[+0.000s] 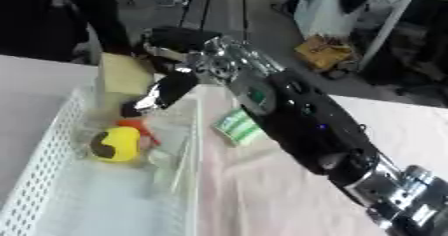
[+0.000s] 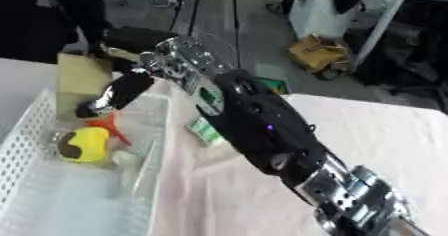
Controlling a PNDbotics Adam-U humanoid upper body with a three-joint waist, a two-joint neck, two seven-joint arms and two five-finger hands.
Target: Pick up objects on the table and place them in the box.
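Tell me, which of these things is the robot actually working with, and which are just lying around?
Part of the job:
- white basket, serving as the box
- yellow toy lying in it
- green-striped packet on the table beside the basket
- right hand, over the basket
- tan box at the basket's far end, apparently

Just lying about:
- yellow bag on the floor beyond the table
- white table leg in the background

Beyond the far edge of the pale pink cloth-covered table (image 1: 289,200) lies a dark grey smooth floor (image 1: 262,35). A crumpled yellow-brown bag or bundle (image 1: 322,52) sits on that floor near the slanted white leg of a table or frame (image 1: 388,22) at the upper right. Behind it hangs a pale bluish-white sheet or sack (image 1: 317,10). Dark, thin tripod legs stand on the floor at the top centre. The upper left corner is dark and indistinct.
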